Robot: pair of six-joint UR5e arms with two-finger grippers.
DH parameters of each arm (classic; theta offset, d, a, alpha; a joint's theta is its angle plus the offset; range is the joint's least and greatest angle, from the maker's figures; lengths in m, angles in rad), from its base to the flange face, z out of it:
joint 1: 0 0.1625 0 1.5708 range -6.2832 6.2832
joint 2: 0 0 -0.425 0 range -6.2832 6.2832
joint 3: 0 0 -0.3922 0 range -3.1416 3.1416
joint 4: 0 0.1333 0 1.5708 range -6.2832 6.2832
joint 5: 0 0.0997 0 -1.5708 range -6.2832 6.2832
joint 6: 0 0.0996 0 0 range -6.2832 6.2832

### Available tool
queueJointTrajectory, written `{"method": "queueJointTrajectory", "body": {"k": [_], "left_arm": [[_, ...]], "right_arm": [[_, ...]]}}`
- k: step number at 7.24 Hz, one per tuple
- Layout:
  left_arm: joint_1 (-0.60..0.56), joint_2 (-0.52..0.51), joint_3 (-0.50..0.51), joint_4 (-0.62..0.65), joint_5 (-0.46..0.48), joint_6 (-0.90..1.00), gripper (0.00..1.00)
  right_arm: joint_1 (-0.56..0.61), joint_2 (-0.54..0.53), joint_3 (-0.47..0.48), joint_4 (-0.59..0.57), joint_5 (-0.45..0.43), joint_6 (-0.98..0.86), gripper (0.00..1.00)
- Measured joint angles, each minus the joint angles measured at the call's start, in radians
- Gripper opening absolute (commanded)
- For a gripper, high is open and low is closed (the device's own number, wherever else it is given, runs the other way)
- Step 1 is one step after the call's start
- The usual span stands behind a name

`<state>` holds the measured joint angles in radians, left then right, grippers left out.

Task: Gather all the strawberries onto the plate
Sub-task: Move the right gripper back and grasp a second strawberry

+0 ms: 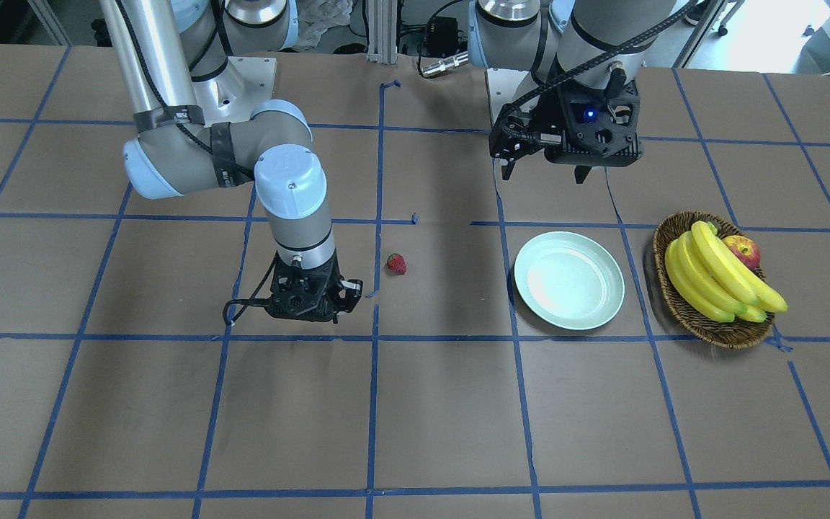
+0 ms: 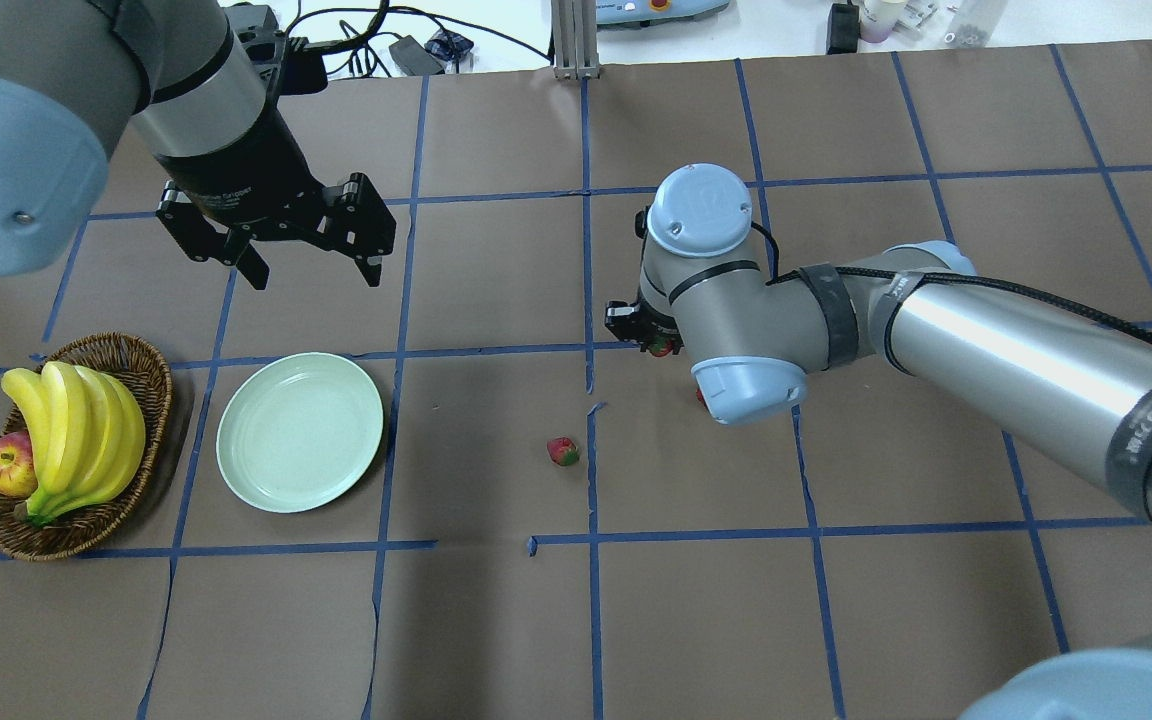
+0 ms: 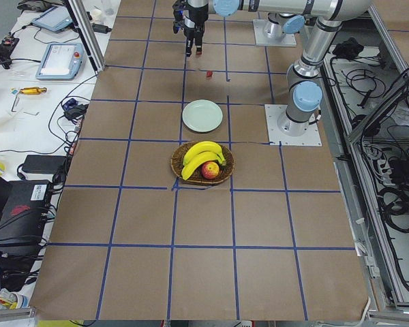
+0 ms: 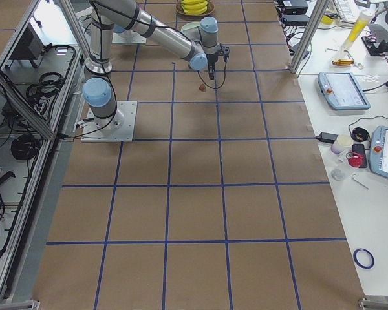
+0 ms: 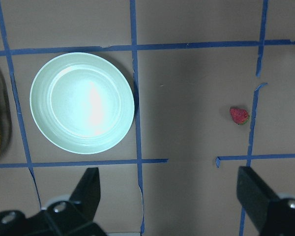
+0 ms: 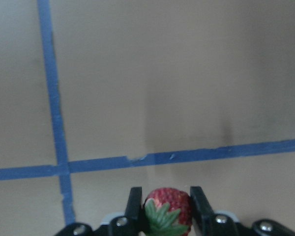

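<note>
My right gripper (image 6: 165,204) has its jaws clamped on a strawberry (image 6: 168,210). A second strawberry (image 2: 563,451) lies on the table (image 2: 696,600), between that gripper and the plate (image 2: 299,432), well apart from both. My left gripper (image 2: 313,262) hangs beyond the plate, jaws wide apart. A red speck (image 2: 701,397) under the right wrist may be a third berry, but it is mostly hidden.

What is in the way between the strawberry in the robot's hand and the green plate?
Nothing visible blocks it. Between the held strawberry in the right hand and the plate lies bare table. A loose strawberry lies just beside that line. The left hand hangs open, off to the plate's side.
</note>
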<state>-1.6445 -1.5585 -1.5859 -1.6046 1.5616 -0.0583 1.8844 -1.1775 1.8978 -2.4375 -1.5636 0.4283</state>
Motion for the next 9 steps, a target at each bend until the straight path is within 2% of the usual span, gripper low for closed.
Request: {"method": "queueJointTrajectory", "body": {"k": [2, 3, 4, 7, 9], "left_arm": [[0.0, 0.001, 0.001, 0.0, 0.001, 0.0, 1.0], [0.0, 0.002, 0.0, 0.0, 0.002, 0.001, 1.0], [0.0, 0.002, 0.0, 0.0, 0.002, 0.001, 1.0], [0.0, 0.002, 0.0, 0.001, 0.002, 0.001, 1.0], [0.0, 0.002, 0.0, 0.001, 0.002, 0.002, 1.0]], "right_arm": [[0.13, 0.047, -0.064, -0.001, 0.007, 0.173, 0.0], [0.16, 0.086, -0.098, -0.001, 0.009, 0.214, 0.12], [0.173, 0.111, -0.12, -0.001, 0.015, 0.23, 0.99], [0.18, 0.119, -0.127, 0.012, 0.02, 0.234, 1.0], [0.154, 0.07, -0.094, 0.046, -0.001, 0.144, 1.0]]}}
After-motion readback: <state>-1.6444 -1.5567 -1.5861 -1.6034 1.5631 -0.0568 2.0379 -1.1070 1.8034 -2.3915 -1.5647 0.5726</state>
